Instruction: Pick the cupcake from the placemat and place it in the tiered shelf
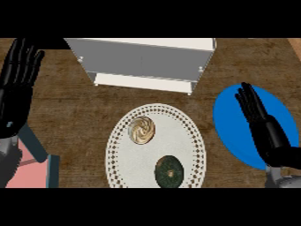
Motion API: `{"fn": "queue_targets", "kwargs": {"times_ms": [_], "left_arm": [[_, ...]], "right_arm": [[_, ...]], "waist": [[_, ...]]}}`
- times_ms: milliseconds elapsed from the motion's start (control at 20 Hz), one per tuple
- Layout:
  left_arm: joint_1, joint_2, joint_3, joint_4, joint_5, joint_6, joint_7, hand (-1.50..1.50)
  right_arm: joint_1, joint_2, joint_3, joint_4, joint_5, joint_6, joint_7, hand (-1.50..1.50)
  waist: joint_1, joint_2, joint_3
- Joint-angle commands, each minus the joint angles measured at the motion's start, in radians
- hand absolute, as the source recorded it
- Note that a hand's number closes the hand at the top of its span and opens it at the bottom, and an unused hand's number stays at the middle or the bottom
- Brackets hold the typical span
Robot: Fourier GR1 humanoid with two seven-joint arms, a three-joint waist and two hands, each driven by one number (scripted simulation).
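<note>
Pre-grasp step, nothing picked yet. Cupcake (142,130) sits on white placemat (156,145), upper left, w/ dark round item (169,172) at its 5 o'clock. Right hand (265,128) over blue plate (253,126), fingers straight, empty. Left hand (16,84) resting at 9 o'clock edge, fingers straight, empty. Tiered shelf (143,66) at 12. Next, imo: right hand swings toward 9, closes round cupcake

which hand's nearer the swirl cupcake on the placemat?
Right, narrowly. Right hand is open over the blue plate, right of the cupcake; left hand rests open, far upper left.
</note>
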Motion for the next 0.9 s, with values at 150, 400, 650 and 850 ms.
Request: {"fn": "queue_targets", "kwargs": {"times_ms": [150, 400, 650, 850], "left_arm": [[0.148, -0.044, -0.037, 0.194, 0.05, 0.019, 0.201, 0.0], [0.145, -0.065, -0.077, 0.273, 0.077, 0.031, 0.388, 0.0], [0.123, -0.079, -0.082, 0.294, 0.087, 0.027, 0.465, 0.0], [0.113, -0.073, -0.083, 0.291, 0.061, 0.042, 0.499, 0.0]], "right_arm": [[-0.121, -0.088, -0.036, -0.039, 0.094, -0.025, 0.026, 1.5], [-0.108, -0.202, -0.038, 0.082, 0.26, -0.099, 0.21, 1.5], [-0.175, -0.143, 0.012, 0.098, 0.231, -0.049, 0.189, -1.5], [-0.197, -0.212, 0.051, 0.046, 0.184, 0.105, 0.227, -1.5]], "waist": [[0.033, -0.015, 0.031], [0.042, 0.009, 0.026], [0.06, -0.007, 0.033], [0.049, -0.02, 0.032]]}}
